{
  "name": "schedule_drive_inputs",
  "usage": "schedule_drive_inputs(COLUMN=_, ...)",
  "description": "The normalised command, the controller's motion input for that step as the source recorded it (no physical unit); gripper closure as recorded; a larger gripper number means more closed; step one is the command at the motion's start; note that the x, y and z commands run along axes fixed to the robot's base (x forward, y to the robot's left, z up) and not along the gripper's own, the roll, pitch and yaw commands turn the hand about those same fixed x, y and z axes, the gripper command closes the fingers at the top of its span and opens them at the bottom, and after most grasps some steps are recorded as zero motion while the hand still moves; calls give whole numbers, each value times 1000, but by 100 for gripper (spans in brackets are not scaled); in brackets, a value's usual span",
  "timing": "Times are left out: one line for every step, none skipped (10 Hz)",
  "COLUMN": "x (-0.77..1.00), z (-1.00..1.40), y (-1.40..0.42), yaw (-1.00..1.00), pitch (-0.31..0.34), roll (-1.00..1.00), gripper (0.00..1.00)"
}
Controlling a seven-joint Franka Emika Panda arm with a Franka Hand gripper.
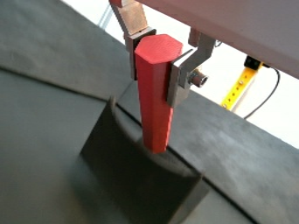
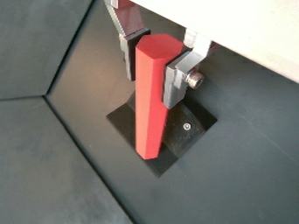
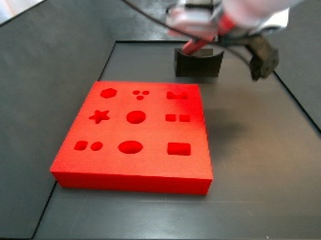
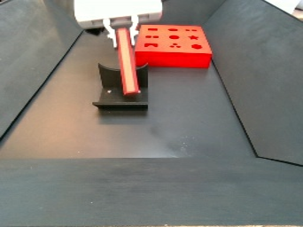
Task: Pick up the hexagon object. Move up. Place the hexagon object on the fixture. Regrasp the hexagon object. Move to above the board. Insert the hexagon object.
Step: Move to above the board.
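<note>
- The claw hangs over the small dark grey fixture block, its flat silver fingers clamped on the top of the long slim red hexagon bar.
- The bar leans, its low end down on the fixture.
- The big red board with cut-out shapes lies apart on the dark bench.
- In a side view the arm hides most of the bar.

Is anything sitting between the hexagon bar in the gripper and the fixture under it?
Nothing visible. The gripper holds the hexagon object at its upper end, and its lower end already meets the fixture. The board lies apart, behind.
</note>
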Motion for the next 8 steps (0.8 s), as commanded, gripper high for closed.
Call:
schedule_drive_inputs(x=-30, z=1000, y=-46, yaw=320, pitch=71, roll=-53, gripper=100)
schedule_drive_inputs(x=-24, z=1000, y=-45, yaw=284, pitch=12, roll=-24, gripper=100)
schedule_drive_inputs(x=-19, z=1000, y=-45, yaw=237, pitch=-27, roll=-11, gripper=100)
schedule_drive_inputs(x=-12, z=1000, y=-45, yaw=171, pitch=-57, roll=0, gripper=100)
schedule_drive_inputs(x=-7, z=1000, y=-45, yaw=123, pitch=-65, roll=-1, gripper=100)
schedule_drive_inputs(x=-5, z=1000, y=-42, yaw=68, pitch=-59, roll=-6, gripper=100)
schedule_drive_inputs(x=-8, z=1000, y=-38, yaw=33, pitch=-44, roll=-13, gripper=100)
schedule_drive_inputs(x=-9, z=923, y=-31, yaw=9, pitch=-27, roll=-23, gripper=100)
